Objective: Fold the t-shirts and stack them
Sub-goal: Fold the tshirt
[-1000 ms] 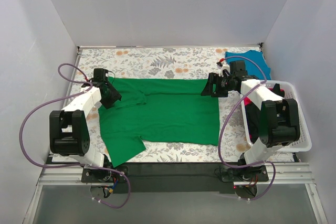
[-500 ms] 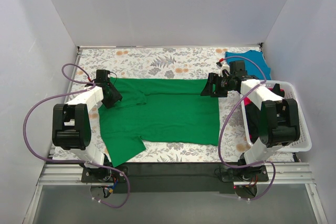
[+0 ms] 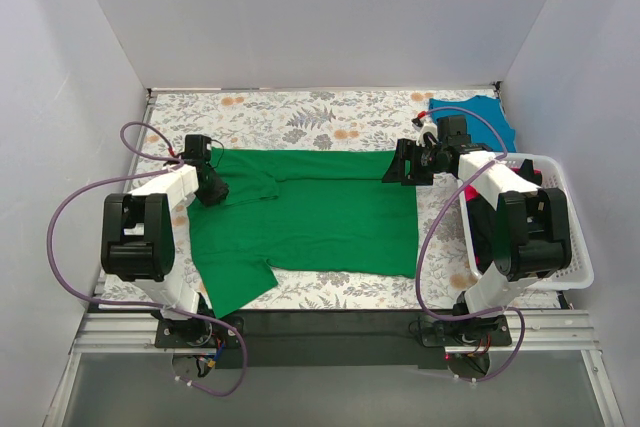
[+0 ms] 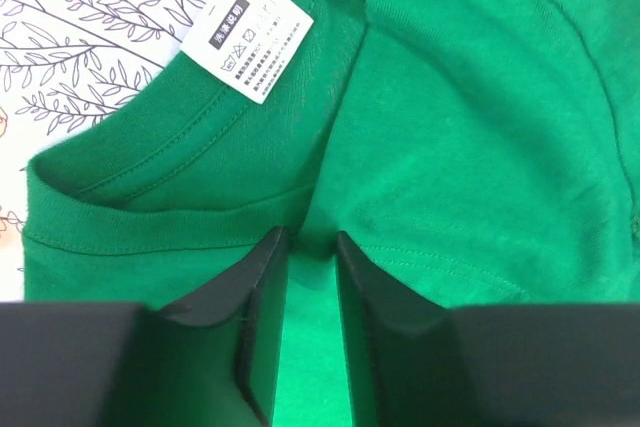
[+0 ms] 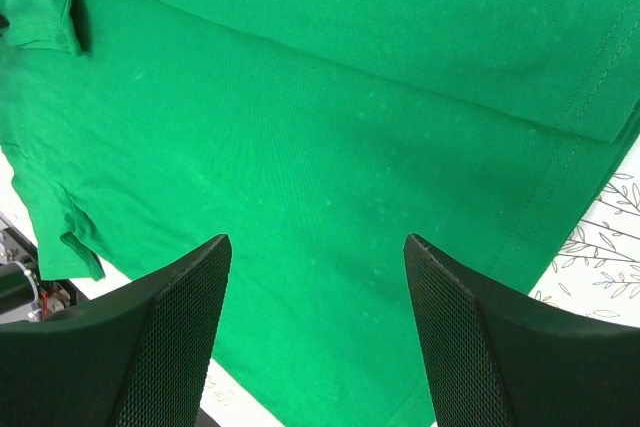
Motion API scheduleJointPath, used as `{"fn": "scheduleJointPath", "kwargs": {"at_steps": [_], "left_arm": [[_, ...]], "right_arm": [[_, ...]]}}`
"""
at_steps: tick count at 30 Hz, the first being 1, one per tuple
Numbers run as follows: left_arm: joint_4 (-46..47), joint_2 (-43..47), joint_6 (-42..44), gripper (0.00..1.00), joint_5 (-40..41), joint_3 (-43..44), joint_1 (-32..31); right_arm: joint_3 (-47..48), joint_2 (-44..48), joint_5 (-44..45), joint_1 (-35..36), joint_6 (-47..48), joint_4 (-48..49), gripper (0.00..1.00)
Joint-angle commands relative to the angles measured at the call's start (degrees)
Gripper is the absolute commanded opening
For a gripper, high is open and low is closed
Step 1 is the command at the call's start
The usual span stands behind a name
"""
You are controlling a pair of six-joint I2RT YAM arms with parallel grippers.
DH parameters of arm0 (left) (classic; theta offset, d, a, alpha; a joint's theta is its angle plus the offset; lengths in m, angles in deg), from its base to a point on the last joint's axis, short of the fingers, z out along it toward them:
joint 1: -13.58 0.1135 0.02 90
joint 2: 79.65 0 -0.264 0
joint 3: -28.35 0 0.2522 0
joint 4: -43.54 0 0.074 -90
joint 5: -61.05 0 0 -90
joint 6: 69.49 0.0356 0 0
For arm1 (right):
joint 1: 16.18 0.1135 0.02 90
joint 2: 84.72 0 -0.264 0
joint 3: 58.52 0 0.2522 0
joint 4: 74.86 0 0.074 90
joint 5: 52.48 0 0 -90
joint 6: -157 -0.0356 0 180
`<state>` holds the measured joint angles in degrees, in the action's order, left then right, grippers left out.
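Two white-shelled arms with chunky black joints, left arm (image 3: 150, 222) and right arm (image 3: 515, 217), looping purple cables, black matte jaws, mesh-textured pads on the right pair, black bolted bases at six o'clock

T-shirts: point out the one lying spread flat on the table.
The bright green t-shirt, opened out between the two arms. The teal-blue t-shirt sits folded in the far right corner, and a red-pink one shows only inside the white basket.
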<state>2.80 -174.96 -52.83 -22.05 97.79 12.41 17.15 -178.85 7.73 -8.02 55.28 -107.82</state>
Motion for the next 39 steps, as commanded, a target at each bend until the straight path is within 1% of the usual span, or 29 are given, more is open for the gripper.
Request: {"fn": "scheduleJointPath", "kwargs": {"at_steps": [1, 5, 7, 16, 19, 22, 24, 26, 27, 29, 30, 33, 35, 37, 39], "left_arm": [[0.4, 1.5, 0.7, 0.2, -0.2, -0.6, 0.3], [-1.0, 2.4, 0.7, 0.05, 0.0, -0.6, 0.3], [-1.8, 3.1, 0.7, 0.0, 0.1, -0.2, 0.2], [-10.3, 6.1, -0.7, 0.0, 0.5, 3.4, 0.3], [-10.5, 6.5, -1.1, 0.01, 0.7, 2.8, 0.3], [-10.7, 5.8, -1.5, 0.03, 1.4, 1.6, 0.3], [-10.7, 5.2, -2.1, 0.04, 1.5, 1.0, 0.3], [-10.5, 5.3, -2.2, 0.08, 1.9, 0.7, 0.3], [-10.5, 5.2, -2.2, 0.13, 2.5, 0.7, 0.3], [-10.9, 5.6, -2.2, 0.17, 3.0, 1.7, 0.3], [-11.2, 5.7, -2.1, 0.22, 3.9, 2.0, 0.3], [-12.0, 6.3, -1.9, 0.33, 4.9, 4.2, 0.3], [-12.2, 6.6, -1.6, 0.45, 5.1, 5.3, 0.3], [-12.0, 6.6, -1.6, 0.53, 5.1, 7.2, 0.3], [-11.7, 6.3, -1.6, 0.54, 5.0, 8.5, 0.3]], "right_arm": [[-0.3, 0.3, -0.8, 0.3, 0.9, 0.4, 0.76], [-0.3, 0.5, -0.7, 0.3, 0.9, 0.4, 0.76], [-0.3, 0.5, -0.7, 0.2, 0.9, 0.4, 0.76], [0.2, 0.7, 0.3, 0.3, 0.9, 0.4, 0.76], [0.8, 0.5, 1.5, 0.2, 0.7, 0.4, 0.76], [1.1, 0.3, 4.9, 0.3, -0.6, 0.3, 0.76], [1.3, 0.3, 9.0, 0.2, -1.5, 0.4, 0.75], [1.6, -0.1, 12.8, 0.3, -2.9, 0.4, 0.74], [1.8, -0.1, 13.9, 0.3, -3.3, 0.4, 0.74], [2.6, -0.7, 16.7, 0.3, -3.7, 0.4, 0.72], [3.0, -0.8, 17.0, 0.2, -3.7, 0.4, 0.71], [4.7, -2.2, 18.9, 0.3, -3.7, 0.4, 0.69], [5.6, -3.3, 19.5, 0.2, -3.8, 0.4, 0.66], [6.9, -5.2, 19.8, 0.2, -3.9, 0.3, 0.63], [7.5, -6.2, 20.5, 0.3, -4.4, 0.3, 0.62]]}}
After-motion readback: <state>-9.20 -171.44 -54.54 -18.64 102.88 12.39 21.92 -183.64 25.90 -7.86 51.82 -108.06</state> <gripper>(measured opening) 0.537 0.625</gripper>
